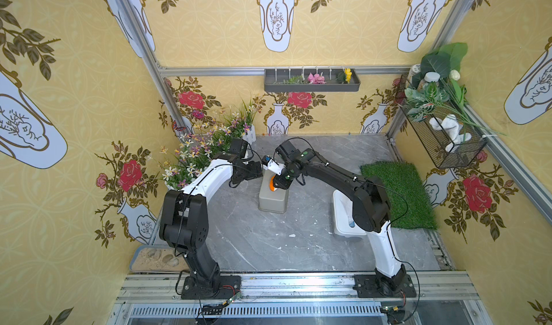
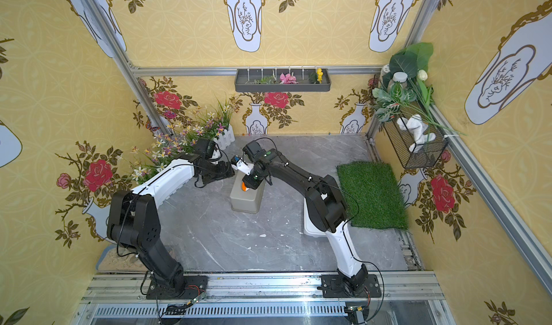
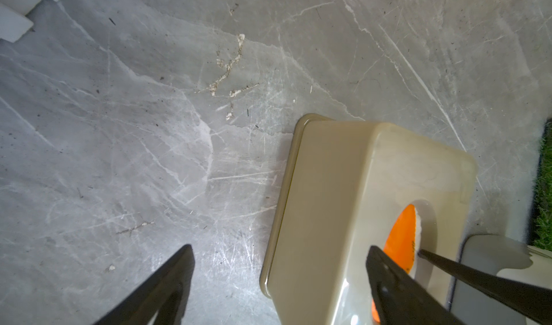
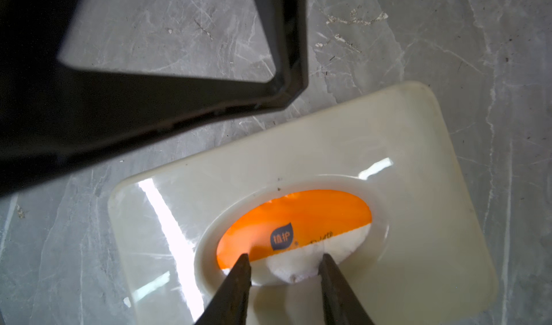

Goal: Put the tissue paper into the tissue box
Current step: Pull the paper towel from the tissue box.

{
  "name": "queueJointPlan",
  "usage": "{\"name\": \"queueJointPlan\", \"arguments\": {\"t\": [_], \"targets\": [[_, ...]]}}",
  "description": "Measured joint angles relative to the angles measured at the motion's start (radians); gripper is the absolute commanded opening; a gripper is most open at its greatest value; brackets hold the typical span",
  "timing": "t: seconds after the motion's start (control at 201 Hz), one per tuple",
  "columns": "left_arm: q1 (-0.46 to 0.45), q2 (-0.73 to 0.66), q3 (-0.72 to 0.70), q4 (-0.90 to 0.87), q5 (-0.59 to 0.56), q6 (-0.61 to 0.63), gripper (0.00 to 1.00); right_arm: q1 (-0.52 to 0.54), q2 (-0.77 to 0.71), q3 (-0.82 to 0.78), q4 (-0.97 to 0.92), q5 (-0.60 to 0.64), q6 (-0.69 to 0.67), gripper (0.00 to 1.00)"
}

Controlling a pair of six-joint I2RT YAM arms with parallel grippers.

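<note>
Two arms we record on the grey table (image 1: 254, 242). Left arm (image 1: 209, 174): elbow raised, reaching inward, left fingers (image 3: 167, 278) spread wide, empty, beside the tissue box (image 1: 270, 201). Right arm (image 1: 337, 177): likewise bent, right fingers (image 4: 236, 287) pointing down, parted astride the white tissue paper (image 4: 298, 266) in the box's oval opening.

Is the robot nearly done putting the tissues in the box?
Nearly, it seems. Done: the orange tissue pack sits inside the box, showing through the oval hole. In hand: the right gripper has its tips at the hole, jaws apart, either side of a white tissue. The left gripper is open by the box, empty. Left: probably just backing both away.
</note>
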Motion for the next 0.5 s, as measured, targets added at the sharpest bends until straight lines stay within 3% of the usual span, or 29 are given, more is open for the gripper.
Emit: {"name": "queueJointPlan", "arguments": {"t": [0.284, 0.498], "targets": [[0.001, 0.003, -0.006, -0.002, -0.006, -0.008, 0.92, 0.004, 0.010, 0.013, -0.023, 0.012, -0.003, 0.00], [-0.002, 0.000, -0.023, 0.022, 0.031, -0.012, 0.91, 0.005, -0.025, -0.028, -0.015, 0.000, 0.016, 0.00]]}}
